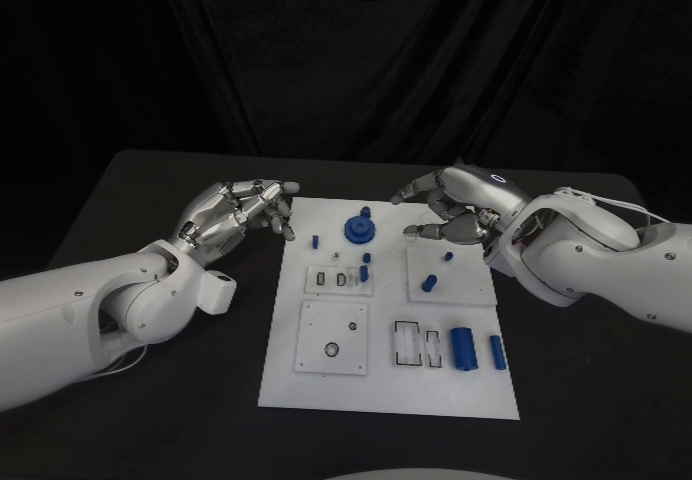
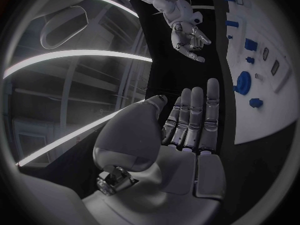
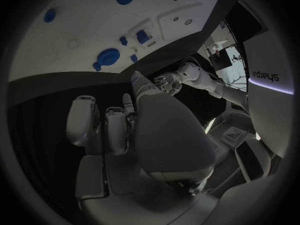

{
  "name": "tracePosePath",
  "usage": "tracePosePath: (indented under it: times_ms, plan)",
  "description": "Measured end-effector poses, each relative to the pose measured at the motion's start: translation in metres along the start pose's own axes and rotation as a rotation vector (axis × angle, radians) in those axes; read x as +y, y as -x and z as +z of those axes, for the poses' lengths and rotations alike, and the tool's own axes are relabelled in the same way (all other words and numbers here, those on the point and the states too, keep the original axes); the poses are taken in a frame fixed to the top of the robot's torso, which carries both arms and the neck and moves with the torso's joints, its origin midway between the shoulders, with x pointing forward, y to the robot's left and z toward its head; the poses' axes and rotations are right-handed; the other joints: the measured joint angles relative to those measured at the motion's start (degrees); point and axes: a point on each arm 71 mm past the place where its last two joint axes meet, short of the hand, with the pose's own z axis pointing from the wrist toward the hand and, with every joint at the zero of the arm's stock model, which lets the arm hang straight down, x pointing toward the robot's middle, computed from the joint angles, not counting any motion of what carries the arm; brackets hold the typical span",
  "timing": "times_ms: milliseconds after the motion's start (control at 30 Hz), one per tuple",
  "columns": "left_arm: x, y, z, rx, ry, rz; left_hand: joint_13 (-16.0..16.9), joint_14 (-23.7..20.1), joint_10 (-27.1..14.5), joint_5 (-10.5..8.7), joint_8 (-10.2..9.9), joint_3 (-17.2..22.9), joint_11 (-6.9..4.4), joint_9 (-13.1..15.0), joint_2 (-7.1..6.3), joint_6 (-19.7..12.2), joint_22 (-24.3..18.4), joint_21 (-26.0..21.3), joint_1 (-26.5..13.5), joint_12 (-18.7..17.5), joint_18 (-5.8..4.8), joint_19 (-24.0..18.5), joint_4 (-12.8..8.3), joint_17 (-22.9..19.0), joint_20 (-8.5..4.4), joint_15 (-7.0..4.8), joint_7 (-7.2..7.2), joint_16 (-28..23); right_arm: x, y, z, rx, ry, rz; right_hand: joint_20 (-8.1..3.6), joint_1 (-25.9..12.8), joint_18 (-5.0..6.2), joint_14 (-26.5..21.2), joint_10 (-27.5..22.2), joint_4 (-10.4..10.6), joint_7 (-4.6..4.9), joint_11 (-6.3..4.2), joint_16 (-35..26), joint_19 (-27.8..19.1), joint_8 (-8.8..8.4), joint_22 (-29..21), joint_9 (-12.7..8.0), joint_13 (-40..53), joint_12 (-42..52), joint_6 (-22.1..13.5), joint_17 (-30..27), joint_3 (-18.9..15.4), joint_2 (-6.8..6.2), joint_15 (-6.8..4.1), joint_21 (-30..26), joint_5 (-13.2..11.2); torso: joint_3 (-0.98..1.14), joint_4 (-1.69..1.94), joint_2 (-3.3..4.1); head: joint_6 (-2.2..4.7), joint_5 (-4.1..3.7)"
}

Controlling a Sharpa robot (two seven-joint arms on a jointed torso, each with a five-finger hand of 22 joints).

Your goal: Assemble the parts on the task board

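The white task board (image 1: 378, 385) lies in the middle of the table. A blue gear-like part (image 1: 359, 230) stands near its far edge, with a small blue peg (image 1: 315, 240) to its left. Small blue pieces (image 1: 364, 266) sit at a raised plate, and others (image 1: 430, 284) on the right square plate. A thick blue cylinder (image 1: 463, 347) and a thinner one (image 1: 498, 351) lie at the near right. My left hand (image 1: 238, 215) hovers at the board's far left corner, fingers extended, holding nothing. My right hand (image 1: 454, 208) hovers over the far right corner, fingers apart and loosely curled, holding nothing.
A square white plate with a small ring (image 1: 333, 338) sits at the board's near left. Rectangular slots (image 1: 414, 343) lie beside the cylinders. Black table (image 1: 159, 420) surrounds the board, with a dark curtain behind.
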Motion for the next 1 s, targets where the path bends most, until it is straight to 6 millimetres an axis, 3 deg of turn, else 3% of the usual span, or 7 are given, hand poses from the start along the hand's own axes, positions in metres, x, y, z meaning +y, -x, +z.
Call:
tracePosePath:
  times_ms: [67, 133, 200, 300, 367, 533, 1000]
  plan:
    - [-0.001, 0.002, 0.004, 0.004, 0.009, 0.022, 7.2, 6.0, 0.2, 2.63, 1.2, 0.5, -0.6, 0.0, -0.44, 1.0, 7.0, 9.7, 1.0, 6.9, 0.0, -0.8, 1.4, 9.8, -0.94, -0.15, 0.1, 6.0, -0.006, 0.001, 0.001, -0.006, -0.018, 0.013, 0.0, 0.1, -0.01, 0.0, 0.0, 0.2, 0.2, 0.0, 0.0, 0.0, 0.23, 0.0, 0.0, 0.0, 0.0, 0.2, 0.0, 0.2, 0.14, 0.0, 0.0, 0.0, 0.16, -0.2, -0.31, 0.37, 0.26]
    - [-0.001, 0.005, 0.009, 0.012, 0.028, 0.05, 25.8, 17.9, 9.3, 7.07, 3.2, 2.1, -0.86, 0.2, -0.67, 1.7, 27.0, 26.8, 2.4, 18.0, -2.27, 5.4, 2.4, 27.8, -2.23, -0.02, -0.08, 13.5, -0.012, 0.001, 0.003, -0.01, -0.034, 0.024, 0.0, 0.5, -0.01, 0.0, 0.0, 0.1, 0.27, 0.0, 0.0, 0.0, 0.45, 0.0, -0.1, 0.0, 0.0, 0.8, 0.0, 0.3, 0.45, 0.0, 0.2, 0.3, 0.3, -0.38, -0.6, 0.52, 0.53]
    - [-0.002, 0.007, 0.015, 0.026, 0.055, 0.083, 41.6, 28.8, 21.3, 7.88, 4.9, 2.6, -0.98, 1.0, -0.89, 1.5, 38.1, 35.0, 2.7, 25.8, -4.16, 8.8, 2.5, 42.3, -2.63, -0.14, -0.19, 17.3, -0.017, 0.002, 0.005, -0.014, -0.047, 0.033, 0.2, 0.5, -0.01, 0.0, 0.0, 0.0, 0.34, 0.0, 0.0, 0.2, 0.55, 0.0, -0.1, 0.0, 0.0, 0.9, 0.0, 0.3, 0.53, 0.0, 0.2, 0.4, 0.49, -0.57, -1.02, 0.55, 0.94]
    - [-0.002, 0.007, 0.026, 0.056, 0.113, 0.134, 51.4, 39.2, 34.7, 7.34, 6.8, 2.6, -1.11, 2.3, -1.08, 1.4, 44.3, 37.6, 2.5, 31.2, -4.54, 13.3, 2.5, 48.2, -2.65, -0.39, -0.3, 18.6, -0.024, 0.001, 0.005, -0.014, -0.065, 0.042, 0.2, 0.7, -0.01, 0.0, 0.0, 0.2, 0.48, 0.0, 0.0, 0.2, 0.9, 0.0, -0.1, 0.0, 0.0, 1.4, 0.0, 0.5, 0.35, 0.0, 0.2, 0.5, 0.83, -0.81, -1.6, 0.46, 1.37]
    - [0.0, 0.006, 0.035, 0.089, 0.173, 0.181, 52.5, 41.9, 42.3, 6.65, 8.3, 1.9, -1.44, 3.2, -1.37, 1.7, 46.9, 38.0, 2.2, 33.5, -5.41, 19.1, 2.4, 48.8, -2.59, -0.8, -0.61, 18.3, -0.029, -0.002, 0.003, -0.011, -0.082, 0.049, 0.2, 0.8, -0.01, 0.0, -0.1, 0.2, 0.8, 0.13, 0.0, 0.2, 1.16, 0.0, -0.2, 0.0, 0.0, 1.8, 0.0, 0.5, 0.28, 0.0, 0.2, 0.8, 1.05, -0.91, -1.99, 0.26, 1.46]
    - [0.01, 0.002, 0.048, 0.166, 0.34, 0.306, 52.7, 42.7, 44.5, 3.53, 13.2, 0.2, -3.29, 6.8, -0.84, 1.8, 47.5, 37.3, -0.1, 34.7, -8.41, 39.1, 2.7, 48.8, -3.08, -2.34, -2.19, 18.1, -0.038, -0.012, 0.004, 0.002, -0.109, 0.061, 0.2, 1.1, -0.01, 0.0, 0.0, 0.3, 1.01, 0.43, 0.0, 0.2, 1.16, 0.0, -0.3, 0.0, 0.0, 2.0, 0.0, 0.6, 0.52, 0.0, 0.2, 1.3, 1.58, -1.14, -3.01, -0.23, 1.83]
    - [0.033, -0.04, 0.062, 0.381, 0.721, 0.698, 52.7, 42.6, 44.4, -10.35, 20.4, -8.8, -5.22, 16.9, -0.25, 4.3, 47.5, 37.1, -13.7, 34.7, -9.0, 40.1, 3.1, 48.8, -7.7, -4.52, -4.73, 18.1, -0.054, -0.028, -0.009, 0.026, -0.155, 0.084, 0.41, 1.1, -0.01, 0.0, -0.2, 0.5, 1.22, 0.68, 0.0, 0.4, 1.38, 0.0, -0.7, 0.0, 0.0, 2.3, 0.0, 0.8, 0.52, 0.38, 0.2, 3.0, 3.53, -2.41, -6.67, -3.57, 2.94]
